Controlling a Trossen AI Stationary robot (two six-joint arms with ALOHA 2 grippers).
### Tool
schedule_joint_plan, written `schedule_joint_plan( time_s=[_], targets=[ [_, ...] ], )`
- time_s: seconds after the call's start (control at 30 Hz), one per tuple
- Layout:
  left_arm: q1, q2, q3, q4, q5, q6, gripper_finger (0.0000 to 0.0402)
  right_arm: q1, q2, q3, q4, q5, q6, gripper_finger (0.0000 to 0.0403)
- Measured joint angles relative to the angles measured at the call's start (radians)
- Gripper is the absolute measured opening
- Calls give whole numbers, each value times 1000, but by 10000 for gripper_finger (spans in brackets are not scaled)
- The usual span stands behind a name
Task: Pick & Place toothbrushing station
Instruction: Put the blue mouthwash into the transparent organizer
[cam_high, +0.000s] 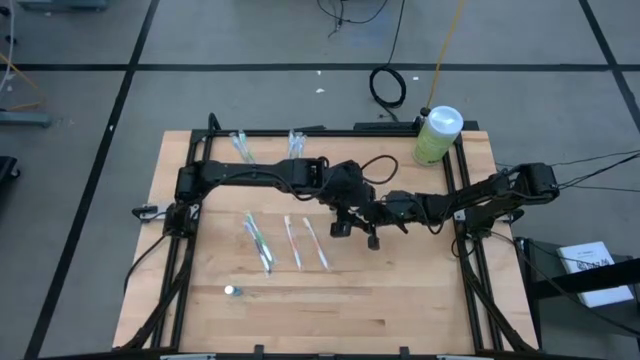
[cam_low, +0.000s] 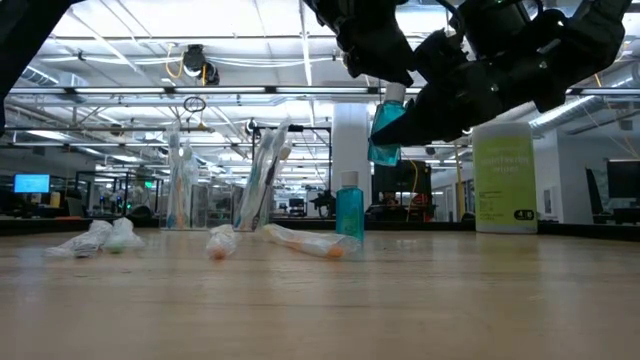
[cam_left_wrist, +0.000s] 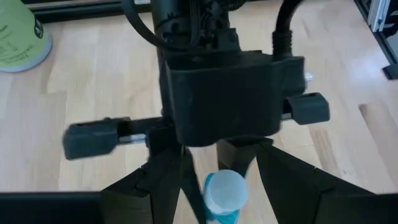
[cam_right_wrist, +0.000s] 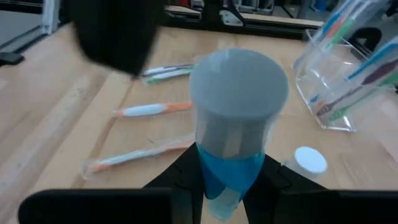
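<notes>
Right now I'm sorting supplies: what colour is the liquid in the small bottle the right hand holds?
Blue, in the small bottle; the right wrist view shows it best.

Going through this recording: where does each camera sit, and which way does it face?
High: above the table, looking straight down; both arms meet mid-table.
Low: at tabletop height, looking level into the room; both arms drop in from above, with the blue bottle raised.
Left wrist: on the left arm, facing the right gripper; its own fingers stand apart.
Right wrist: on the right arm, its fingers clamping the blue bottle.
Shared: the low and both wrist views show that bottle; the high and low views share the green bottle.
</notes>
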Motion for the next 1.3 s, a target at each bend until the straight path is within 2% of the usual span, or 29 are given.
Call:
schedule_joint_plan(
  time_s=[0.17, 0.3, 0.53, 0.63, 0.73, 0.97, 1.3],
  targets=[
    [2, -8, -52, 34, -3, -6, 211, 0, 0, -2, -8, 15, -6, 68],
    [4, -66, -176, 165, -31, -24, 211, 0, 0, -3, -24, 15, -6, 68],
    [6, -246, -460, 507, -38, -62, 211, -1, 0, -3, -5, 18, -6, 68],
    [6, -290, -580, 681, -35, -93, 211, -1, 0, -3, 27, 18, -10, 68],
    [8, -292, -669, 778, -34, -124, 211, -1, 0, -3, 37, 19, -12, 68],
    [9, -294, -695, 804, -26, -156, 211, -1, 0, -3, 115, 19, -32, 68],
    [6, -294, -695, 808, -23, -134, 211, -1, 0, -3, 132, 19, -32, 68]
  ],
)
